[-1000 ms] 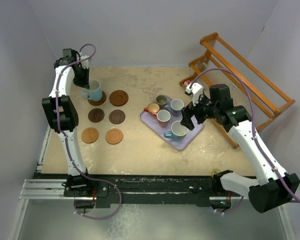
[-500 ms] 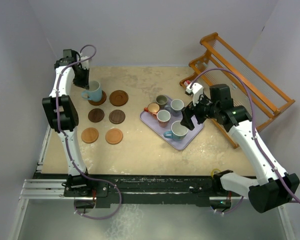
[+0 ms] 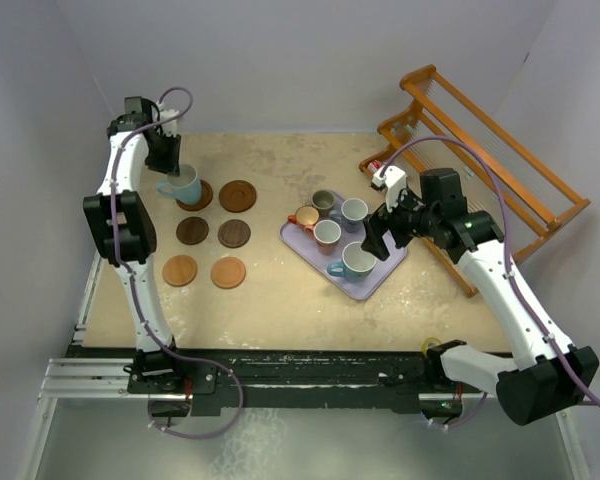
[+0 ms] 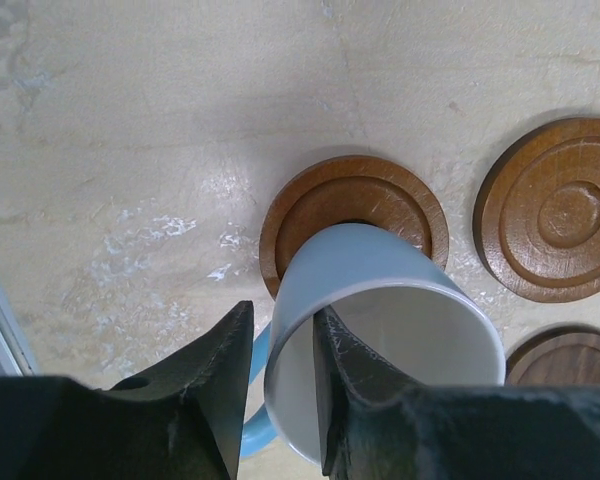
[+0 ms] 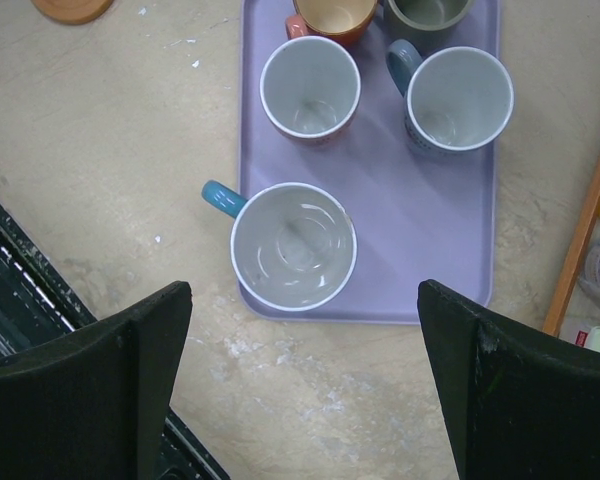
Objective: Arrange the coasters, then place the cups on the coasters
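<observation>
A light blue cup (image 4: 380, 270) stands on a dark brown coaster (image 4: 320, 195) at the back left (image 3: 183, 184). My left gripper (image 4: 283, 315) straddles its rim, one finger inside and one outside; the jaws stand slightly open, with a gap beside the wall. Several more coasters (image 3: 238, 195) lie in rows to the right and in front of it. On the lavender tray (image 5: 420, 240) are a second light blue cup (image 5: 293, 247), a pinkish-red one (image 5: 310, 87), a grey-blue one (image 5: 458, 98), an orange one (image 5: 330, 12) and a grey-olive one (image 5: 425, 10). My right gripper (image 5: 300, 290) hangs wide open above the tray's near end, holding nothing.
A wooden rack (image 3: 480, 150) stands at the back right, close to the tray (image 3: 380, 272), with small bottles (image 3: 378, 170) at its foot. White walls close in the table on the left, back and right.
My left jaws have parted a little from the light blue cup's rim; the cup stays on its coaster. The right arm has not moved.
</observation>
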Controlling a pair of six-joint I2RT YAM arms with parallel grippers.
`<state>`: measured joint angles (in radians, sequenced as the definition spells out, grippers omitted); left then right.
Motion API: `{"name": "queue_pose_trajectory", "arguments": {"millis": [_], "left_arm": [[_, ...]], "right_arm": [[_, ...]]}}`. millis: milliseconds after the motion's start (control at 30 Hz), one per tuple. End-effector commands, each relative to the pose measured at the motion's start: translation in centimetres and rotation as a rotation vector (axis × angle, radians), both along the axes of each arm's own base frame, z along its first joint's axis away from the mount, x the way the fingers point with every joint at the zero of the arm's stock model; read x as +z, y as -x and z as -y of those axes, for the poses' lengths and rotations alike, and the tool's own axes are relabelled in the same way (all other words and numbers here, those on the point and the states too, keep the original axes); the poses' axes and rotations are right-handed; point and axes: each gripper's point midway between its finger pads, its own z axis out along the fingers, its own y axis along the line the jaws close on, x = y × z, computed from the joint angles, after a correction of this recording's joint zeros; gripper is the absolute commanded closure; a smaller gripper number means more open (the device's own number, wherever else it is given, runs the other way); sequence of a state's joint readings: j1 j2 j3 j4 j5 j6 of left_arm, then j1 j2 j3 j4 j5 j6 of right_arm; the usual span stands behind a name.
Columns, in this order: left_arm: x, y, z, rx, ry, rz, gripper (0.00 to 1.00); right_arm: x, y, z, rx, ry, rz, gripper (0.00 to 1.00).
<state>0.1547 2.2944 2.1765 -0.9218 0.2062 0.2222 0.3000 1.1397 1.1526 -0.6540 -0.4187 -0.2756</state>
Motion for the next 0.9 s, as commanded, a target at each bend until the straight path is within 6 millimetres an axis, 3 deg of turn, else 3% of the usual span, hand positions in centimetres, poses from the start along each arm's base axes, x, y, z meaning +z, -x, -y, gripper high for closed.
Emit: {"name": "queue_pose_trajectory", "arguments": {"millis": [0,367,567,867], "left_arm": [[5.9,-0.8,-0.2,-0.019,-0.021,0.151,0.71],[10.3,1.1,1.2,-0.045,0.025,0.221,0.63],[12.1,3.0,2.3,-0.046,0.062,0.272,0.51],[14.7,7.0,5.0,-0.092,0.159,0.346,0.46]], "right_arm": [[0.3,0.1,-0.3,0.029,-0.009,0.001,0.04],[-2.3,-0.5,1.8,-0.052,0.111,-0.048,0.08],[-3.7,-1.4,2.6,-0.094,0.157,-0.069,0.13],[-6.5,-2.5,3.1,-0.148,0.211,-0.154,0.23]]}}
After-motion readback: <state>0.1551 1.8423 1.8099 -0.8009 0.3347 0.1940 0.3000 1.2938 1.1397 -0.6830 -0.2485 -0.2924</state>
